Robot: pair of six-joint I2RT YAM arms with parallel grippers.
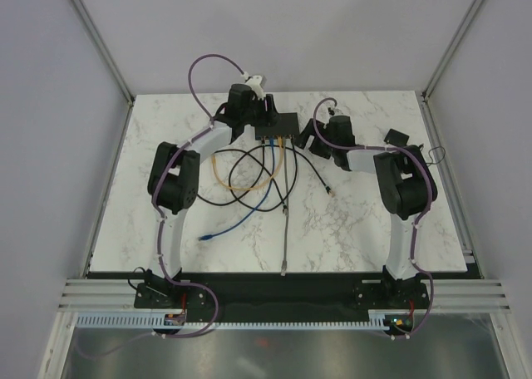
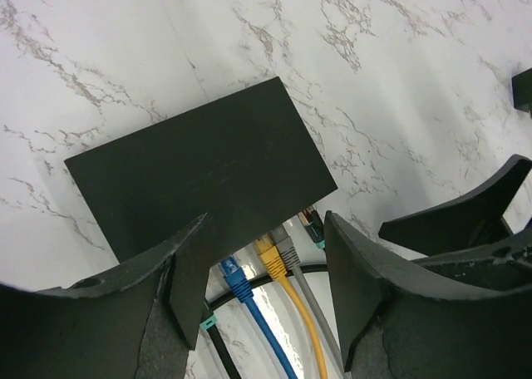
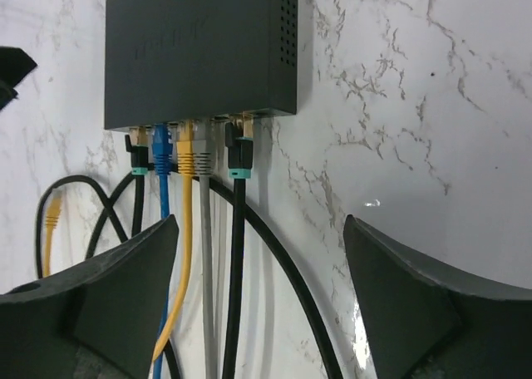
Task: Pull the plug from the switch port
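The switch is a flat black box at the back middle of the marble table. In the right wrist view, the switch has several plugs in its near side: black with a teal band, blue, yellow, grey, and another black one. My left gripper hangs open above the port side, with the blue plug, yellow plug and grey plug showing between its fingers. My right gripper is open, short of the plugs, holding nothing.
Cables loop over the table in front of the switch, with loose blue, grey and yellow ends. A small black block lies at the back right. The right arm's fingers stand close beside my left gripper.
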